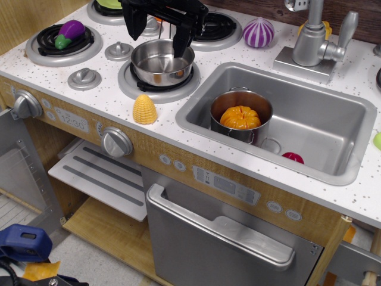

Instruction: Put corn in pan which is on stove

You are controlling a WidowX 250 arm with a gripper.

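The yellow corn [144, 109] stands upright on the white speckled stove [95, 98], near its front edge and just in front of the front right burner. The shiny steel pan [162, 62] sits on that burner, and its inside is bare. My black gripper [158, 36] hangs over the far side of the pan, open and empty. Both fingers hang well above the pan's rim. The corn is well in front of the gripper, on the near side of the pan.
A purple eggplant [70, 31] lies on the left burner. A purple-striped vegetable [258, 31] sits behind the sink [333, 128]. In the sink are a steel pot [261, 134] holding an orange pumpkin [240, 117], and a red item [292, 157]. The faucet [312, 42] stands at the back right.
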